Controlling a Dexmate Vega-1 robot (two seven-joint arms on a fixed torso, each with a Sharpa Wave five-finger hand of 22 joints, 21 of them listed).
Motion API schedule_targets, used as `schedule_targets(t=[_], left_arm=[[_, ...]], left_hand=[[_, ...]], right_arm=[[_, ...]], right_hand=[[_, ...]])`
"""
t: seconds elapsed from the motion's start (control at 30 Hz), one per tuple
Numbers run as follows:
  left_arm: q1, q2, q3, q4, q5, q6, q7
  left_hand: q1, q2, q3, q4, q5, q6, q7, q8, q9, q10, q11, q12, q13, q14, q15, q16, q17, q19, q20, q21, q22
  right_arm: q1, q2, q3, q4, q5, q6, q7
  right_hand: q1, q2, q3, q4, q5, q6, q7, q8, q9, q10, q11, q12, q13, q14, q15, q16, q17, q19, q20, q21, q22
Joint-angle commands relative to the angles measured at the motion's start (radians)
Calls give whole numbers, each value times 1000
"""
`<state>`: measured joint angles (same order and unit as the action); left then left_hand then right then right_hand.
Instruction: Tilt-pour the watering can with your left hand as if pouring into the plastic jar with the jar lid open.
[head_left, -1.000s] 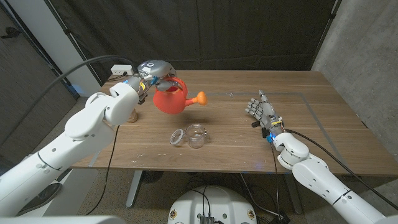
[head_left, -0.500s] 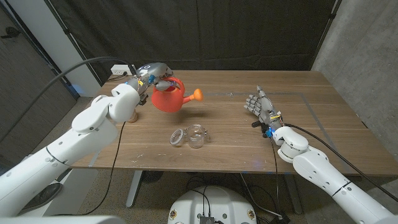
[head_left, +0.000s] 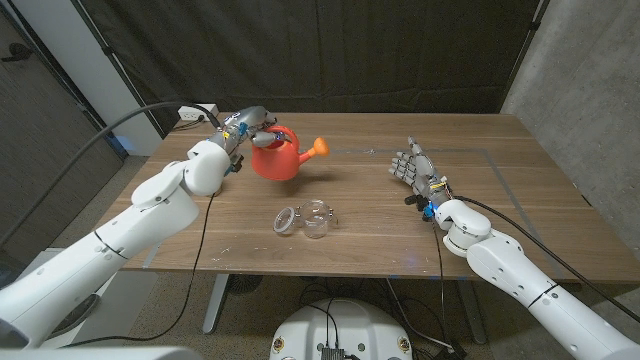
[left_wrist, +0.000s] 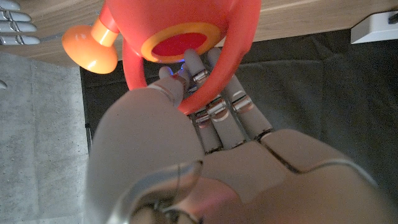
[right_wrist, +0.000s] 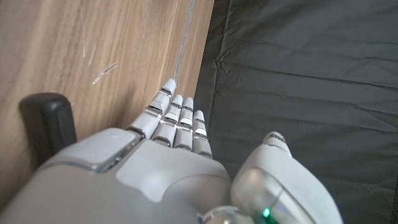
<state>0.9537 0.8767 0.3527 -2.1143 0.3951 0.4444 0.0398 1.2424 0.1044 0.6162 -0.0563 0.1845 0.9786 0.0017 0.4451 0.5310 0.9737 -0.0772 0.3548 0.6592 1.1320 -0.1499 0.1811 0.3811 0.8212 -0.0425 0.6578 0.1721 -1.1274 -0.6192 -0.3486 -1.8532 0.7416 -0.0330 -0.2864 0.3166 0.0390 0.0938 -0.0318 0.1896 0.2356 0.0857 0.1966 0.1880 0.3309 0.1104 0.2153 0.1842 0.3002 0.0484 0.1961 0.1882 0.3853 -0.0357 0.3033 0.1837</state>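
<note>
My left hand (head_left: 248, 124) grips the red watering can (head_left: 276, 160) by its looped handle at the far left of the table. The orange spout (head_left: 318, 148) points right and slightly upward. In the left wrist view my fingers (left_wrist: 214, 102) hook through the handle below the can (left_wrist: 186, 28). The clear plastic jar (head_left: 317, 218) stands open nearer the front edge, its lid (head_left: 286, 219) beside it on the left. The can is behind and to the left of the jar, not over it. My right hand (head_left: 414, 168) hovers edge-down above the table at the right, fingers apart, holding nothing.
A white power strip (head_left: 196, 112) lies at the table's (head_left: 520, 210) back left corner, with a cable running off to the left. A dark curtain hangs behind the table. A concrete wall stands on the right.
The can's spout has risen from level to slightly up as my left arm drew in and lowered. My right hand has shifted a little farther back.
</note>
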Motion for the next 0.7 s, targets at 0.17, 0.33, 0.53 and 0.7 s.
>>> schedule_targets(t=[0.17, 0.33, 0.53, 0.7], left_arm=[[-124, -93, 112, 163, -138, -97, 130], [-171, -117, 149, 209, -143, -93, 130], [-226, -135, 192, 267, -138, -89, 118], [-260, -163, 216, 325, -147, -97, 126]], left_hand=[[-7, 8, 16, 2, 4, 0, 3, 4, 0, 46, -27, -13, -12, -2, 3, 11, -14, 5, 6, -7, 0], [-10, 8, 18, 1, 5, 2, 3, 4, -1, 44, -29, -15, -10, -6, 3, 12, -21, 5, 6, -9, 0], [-13, 9, 21, -1, 5, 2, 4, 3, -5, 46, -25, -17, -8, -11, 6, 12, -28, 0, 6, -12, 0], [-15, 10, 23, -3, 5, 5, 7, 2, -7, 46, -26, -19, -6, -12, 5, 14, -35, -2, 6, -15, 0]], right_arm=[[-12, 9, -6, 12, -9, 18, -2], [-36, 2, 6, -3, -9, 25, -17], [-46, -2, 14, -11, -7, 26, -26], [-56, -3, 18, -15, -11, 34, -28]], right_hand=[[-3, 6, -3, 2, 2, 9, -2, 0, 2, 5, -1, -2, 3, 10, -1, -3, 2, 10, 0, -4, 4], [-3, 6, -4, 2, 2, 9, -2, 1, 2, 4, -1, -2, 3, 11, -2, -3, 2, 10, 0, -5, 4], [-3, 6, -4, 1, 2, 8, -2, 0, 2, 5, 0, -2, 3, 10, -2, -3, 2, 11, 0, -7, 4], [-3, 6, -4, 1, 2, 9, -2, 0, 2, 5, -1, -2, 3, 11, -2, -3, 2, 10, 0, -8, 4]])
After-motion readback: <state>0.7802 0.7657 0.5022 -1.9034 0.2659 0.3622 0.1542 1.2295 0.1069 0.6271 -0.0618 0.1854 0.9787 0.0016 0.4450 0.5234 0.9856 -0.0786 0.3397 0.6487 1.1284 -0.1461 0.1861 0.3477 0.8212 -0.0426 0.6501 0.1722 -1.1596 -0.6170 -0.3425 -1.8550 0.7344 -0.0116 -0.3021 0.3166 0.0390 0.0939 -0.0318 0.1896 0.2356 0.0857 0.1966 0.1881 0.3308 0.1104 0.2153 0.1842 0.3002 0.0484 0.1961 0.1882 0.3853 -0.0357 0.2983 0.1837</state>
